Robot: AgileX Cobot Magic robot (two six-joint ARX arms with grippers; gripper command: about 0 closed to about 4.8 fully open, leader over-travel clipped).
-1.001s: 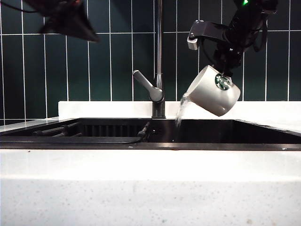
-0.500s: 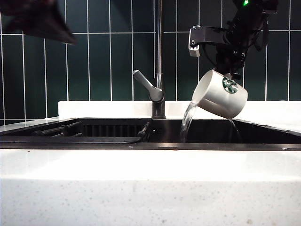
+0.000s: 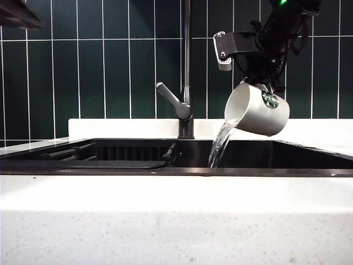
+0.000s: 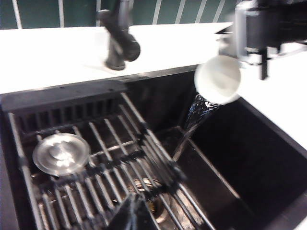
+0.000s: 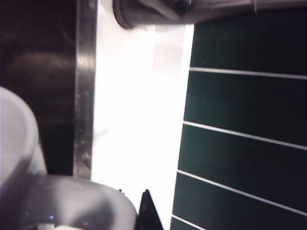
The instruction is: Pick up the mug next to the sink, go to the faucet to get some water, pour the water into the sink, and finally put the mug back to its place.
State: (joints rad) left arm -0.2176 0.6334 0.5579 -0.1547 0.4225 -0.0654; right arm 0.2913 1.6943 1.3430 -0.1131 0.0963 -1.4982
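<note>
While the exterior view takes in the whole counter edge-on, only the left wrist view looks down into the sink (image 4: 268, 158), showing a black ribbed rack (image 4: 96, 158) above its floor and a round steel drain cover (image 4: 61, 153) lying on the rack at the left. The sink (image 3: 287, 157) is a wide black basin framed by white speckled countertop (image 3: 176, 221), with dark green wall tiles (image 3: 116, 61) beyond. The faucet (image 3: 186, 83) stands at the far rim near the middle, a slim dark upright pipe with a grey lever angled to the left. The mug (image 3: 257, 109) hangs in the air to the right of the faucet, above the right half of the basin: a white cylinder with a green round logo, tipped with its mouth down and to the left. A stream of water (image 3: 219, 144) falls from its lip into the basin. From the left wrist view the mug (image 4: 218, 79) shows its open white mouth. The right gripper (image 3: 266, 81) is clamped on the mug from above, at the handle side. The right wrist view shows the mug (image 5: 29, 182) close up against the sink rim. The left gripper (image 4: 134, 213) is closed and holds nothing, high over the near left part of the sink.
</note>
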